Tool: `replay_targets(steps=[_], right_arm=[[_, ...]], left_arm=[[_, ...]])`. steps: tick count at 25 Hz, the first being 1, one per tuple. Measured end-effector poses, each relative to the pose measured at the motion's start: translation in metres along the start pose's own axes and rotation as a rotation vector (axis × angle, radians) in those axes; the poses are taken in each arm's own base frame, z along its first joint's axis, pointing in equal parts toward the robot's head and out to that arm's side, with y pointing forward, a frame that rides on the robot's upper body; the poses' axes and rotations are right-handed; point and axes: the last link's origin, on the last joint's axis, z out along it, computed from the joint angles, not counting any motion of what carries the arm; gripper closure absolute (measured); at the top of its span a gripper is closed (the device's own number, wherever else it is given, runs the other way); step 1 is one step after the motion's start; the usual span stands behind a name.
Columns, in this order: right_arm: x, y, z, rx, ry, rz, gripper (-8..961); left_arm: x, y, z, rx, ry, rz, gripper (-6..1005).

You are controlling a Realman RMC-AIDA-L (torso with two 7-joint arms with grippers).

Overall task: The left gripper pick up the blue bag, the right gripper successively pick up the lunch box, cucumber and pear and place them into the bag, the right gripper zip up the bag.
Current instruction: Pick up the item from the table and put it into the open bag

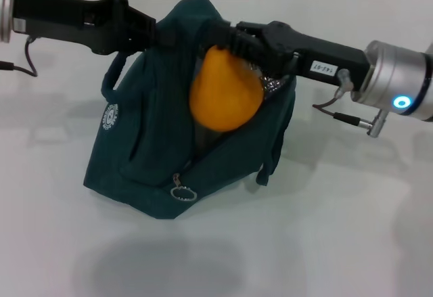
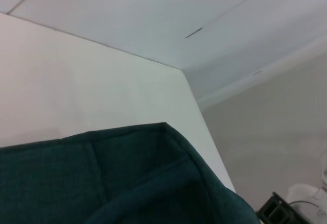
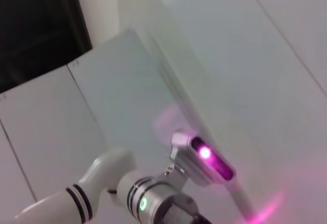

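Observation:
The blue bag (image 1: 149,148) stands on the white table, its mouth facing right and held up. From the left, my left gripper (image 1: 161,34) is shut on the bag's top edge. The bag's teal fabric (image 2: 127,183), the white table and the walls show in the left wrist view. My right gripper (image 1: 233,45) reaches in from the right and is shut on the top of the orange-yellow pear (image 1: 225,99). The pear hangs in the bag's mouth, its lower part in full view. Silver lining (image 1: 272,84) shows beside it. The lunch box and cucumber are out of view.
The round zipper ring (image 1: 183,193) hangs at the bag's front lower edge, and a white logo (image 1: 110,116) marks its left side. White table (image 1: 325,229) surrounds the bag. A cable and plug (image 1: 352,118) dangle under the right wrist.

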Motion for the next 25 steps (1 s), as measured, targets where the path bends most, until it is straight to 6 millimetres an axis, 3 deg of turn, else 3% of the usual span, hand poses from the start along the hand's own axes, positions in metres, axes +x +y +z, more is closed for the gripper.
replay_targets(steps=[12, 25], right_arm=[[0.000, -0.002, 0.015, -0.007, 0.046, -0.032, 921], [0.002, -0.002, 0.015, 0.003, 0.034, -0.012, 909]], left_arm=[[0.000, -0.002, -0.007, 0.003, 0.019, -0.008, 950], [-0.001, -0.003, -0.009, 0.006, 0.023, -0.010, 950]])
